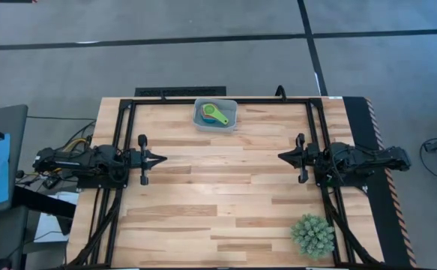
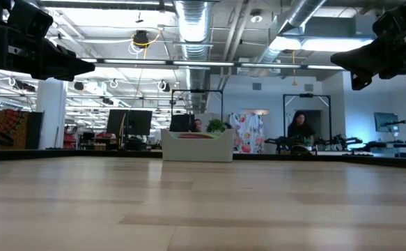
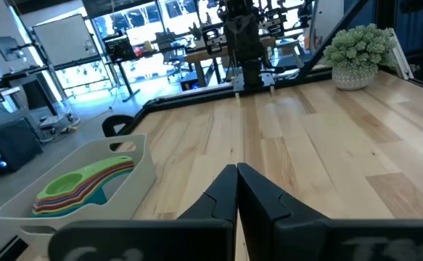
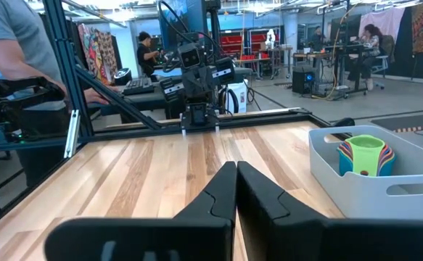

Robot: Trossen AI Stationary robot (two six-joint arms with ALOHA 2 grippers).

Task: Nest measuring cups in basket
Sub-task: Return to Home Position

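Measuring cups [image 1: 213, 115] are nested (green uppermost) in the basket [image 1: 235, 118]; well apart from it, left hand [image 1: 163, 158] and right hand [image 1: 281, 157] are shut on opposite sides of the table.

Open-plan robotics lab: exposed ceiling ducts [image 2: 192, 21], monitors [image 2: 129, 121], whiteboard [image 3: 67, 36], seated person [image 2: 301, 125].

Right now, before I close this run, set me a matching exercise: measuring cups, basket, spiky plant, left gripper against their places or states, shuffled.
1. measuring cups
2. basket
3. spiky plant
4. left gripper

A. bottom-right table corner in the high view
B. shut, over the table's left side
C. middle of the table's top edge in the high view
D. nested in the basket

Pairs: 1-D, 2-C, 3-A, 4-B.
The right gripper waits shut at the right side.
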